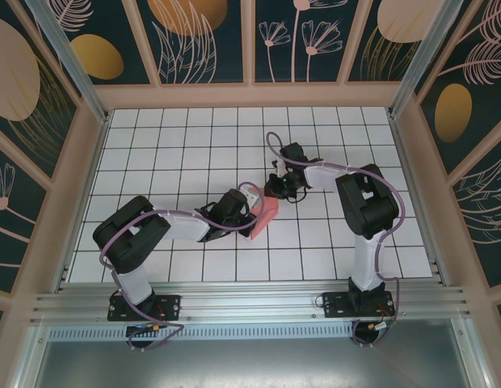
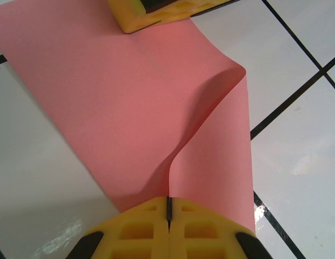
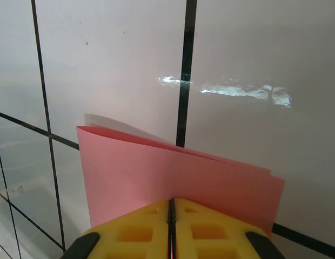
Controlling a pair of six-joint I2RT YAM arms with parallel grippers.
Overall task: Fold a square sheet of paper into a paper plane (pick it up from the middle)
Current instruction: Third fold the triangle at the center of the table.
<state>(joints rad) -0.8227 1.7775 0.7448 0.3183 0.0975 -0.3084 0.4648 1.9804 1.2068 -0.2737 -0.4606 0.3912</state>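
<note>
The left gripper (image 2: 168,208) clamps one end and the still part-open right gripper (image 3: 171,206) straddles the opposite end of the folded paper (image 1: 266,217), thin, limp and probably easily creased, so best held by its edges.

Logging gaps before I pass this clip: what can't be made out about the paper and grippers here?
Top external: the square sheet of paper is tiny and partly under the left gripper and right gripper; its creases can't be read.
Left wrist: the paper's near edge is hidden behind the left fingers; its top-left part is cut off by the frame.
Right wrist: the folded paper's lower edge sits behind the right fingers; layers can't be counted.
</note>
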